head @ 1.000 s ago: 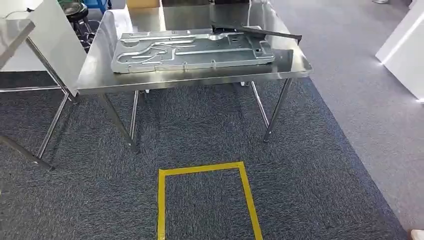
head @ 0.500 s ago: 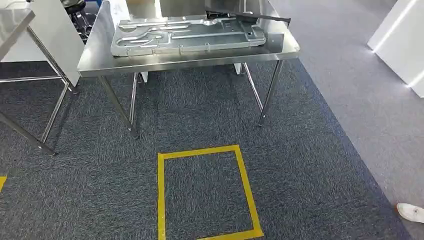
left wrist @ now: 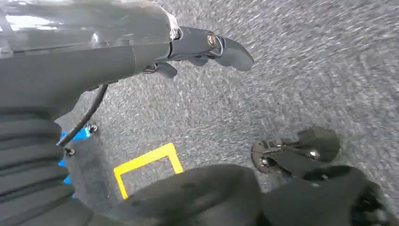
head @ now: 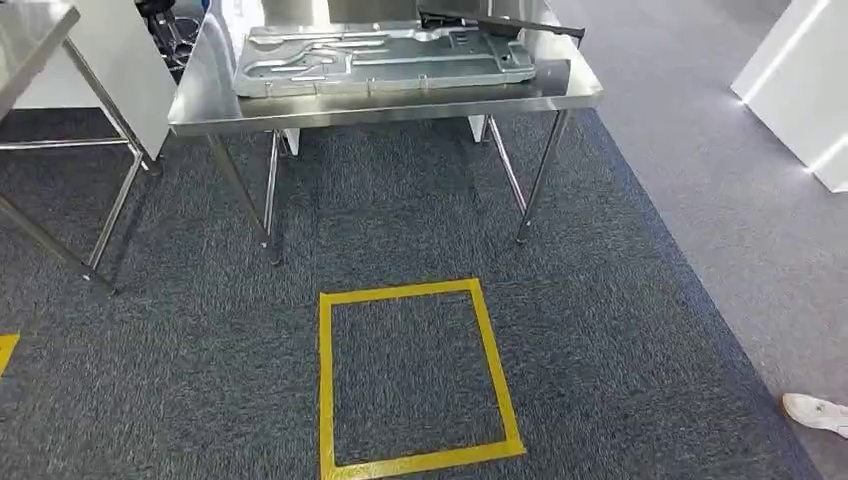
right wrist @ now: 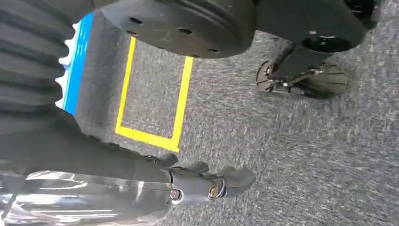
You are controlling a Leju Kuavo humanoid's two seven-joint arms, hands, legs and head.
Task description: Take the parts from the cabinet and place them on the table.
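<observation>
Gleaming as polished, mirror-smooth steel: the surface. Showing dull, embossed sheet metal: the stamped panel. Looking rough and matt: the grey carpet floor. Shining faintly, smooth and plastic-like: the yellow tape square.

Yellow tape square lying on grey carpet, white shoe showing at edge, possibly a white cabinet standing right

The camera has tilted down: the stainless steel counter sits higher in the head view, the yellow tape square shows whole, and a white shoe shows more fully.
</observation>
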